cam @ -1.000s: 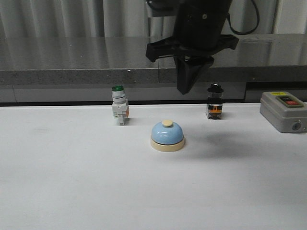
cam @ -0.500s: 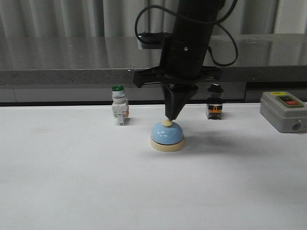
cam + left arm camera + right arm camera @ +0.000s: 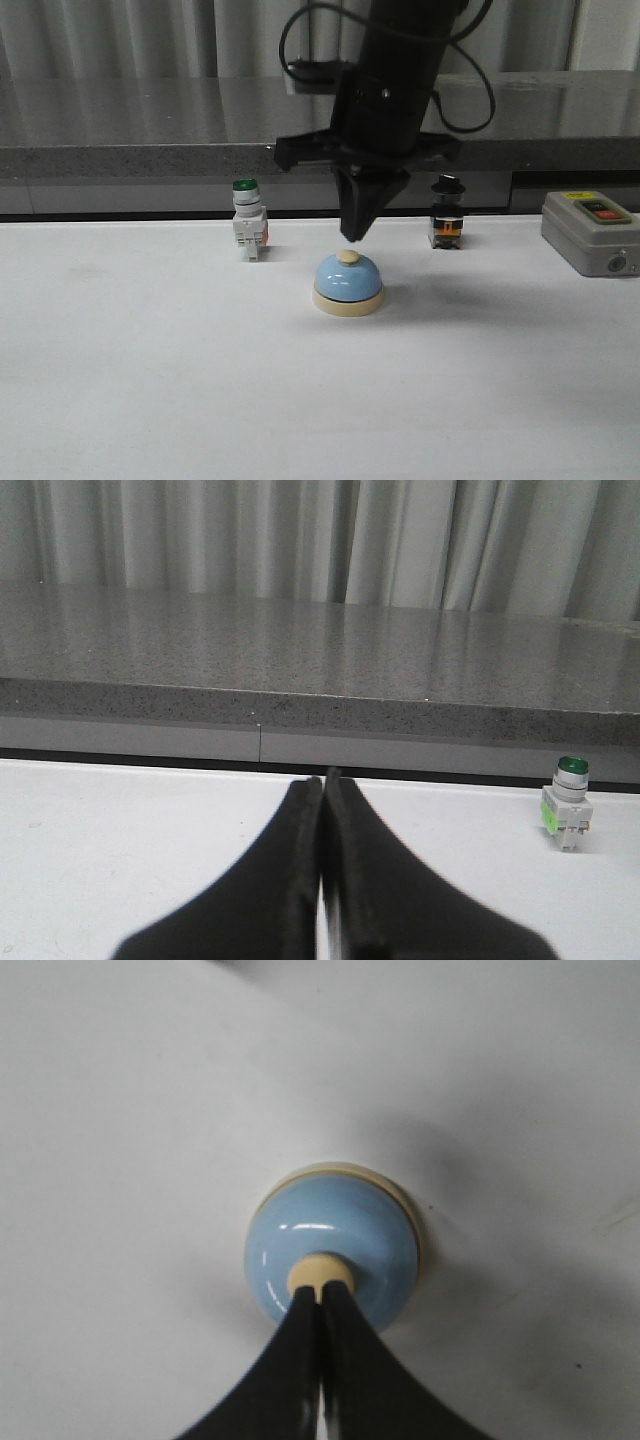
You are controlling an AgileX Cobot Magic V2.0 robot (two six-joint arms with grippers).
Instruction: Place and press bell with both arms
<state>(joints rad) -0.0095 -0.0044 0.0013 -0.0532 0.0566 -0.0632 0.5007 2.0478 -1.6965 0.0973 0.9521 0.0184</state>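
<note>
The light-blue bell (image 3: pixel 348 285) with a cream base and cream button stands upright on the white table (image 3: pixel 150 380), near the middle. My right gripper (image 3: pixel 352 236) points straight down, shut and empty, its tip a small gap above the button. In the right wrist view the shut fingertips (image 3: pixel 321 1295) lie over the button of the bell (image 3: pixel 335 1235). My left gripper (image 3: pixel 323 780) is shut and empty, well above the table; it does not show in the front view.
A green-capped white switch (image 3: pixel 248 225) stands behind and left of the bell; it also shows in the left wrist view (image 3: pixel 568 805). A black-capped switch (image 3: pixel 447 215) stands behind and right. A grey control box (image 3: pixel 592 232) sits at the far right. A grey counter ledge (image 3: pixel 150 160) runs behind the table.
My right gripper came down from the upper right onto the bell's button half a second ago, and has now lifted slightly off it. The bell has not moved.
</note>
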